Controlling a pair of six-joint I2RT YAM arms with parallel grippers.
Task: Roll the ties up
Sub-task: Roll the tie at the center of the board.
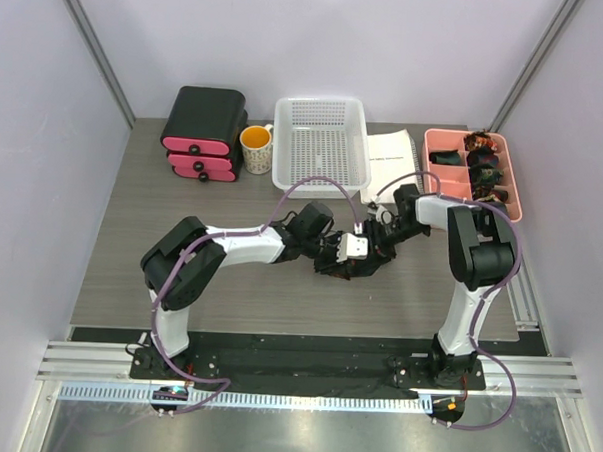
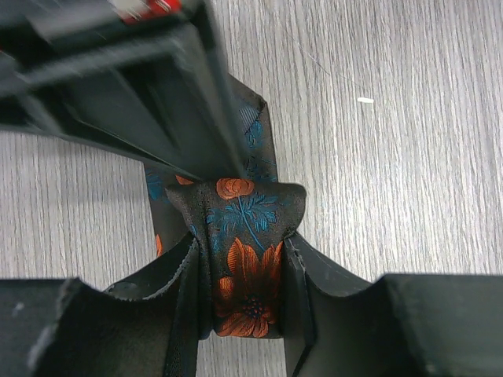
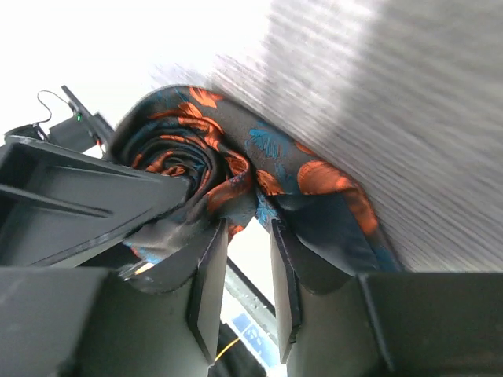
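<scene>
One tie (image 1: 358,267), dark with orange flowers and blue leaves, is held just above the table middle in my left gripper. My left gripper (image 1: 345,261) is shut on it; in the left wrist view the folded tie (image 2: 247,208) sits squeezed between the fingers of my left gripper (image 2: 240,271). In the right wrist view the tie is partly coiled (image 3: 192,161), and my right gripper (image 3: 247,228) is at a fold of it, not yet pinching, jaws narrowly apart. My right gripper (image 1: 374,249) faces the left one. Several rolled ties (image 1: 484,164) lie in a pink tray (image 1: 514,190).
At the back stand a white mesh basket (image 1: 320,137), a yellow-filled mug (image 1: 255,146) and a black-and-pink drawer box (image 1: 204,132). A paper booklet (image 1: 389,160) lies between the basket and the pink tray. White walls close in the table on both sides.
</scene>
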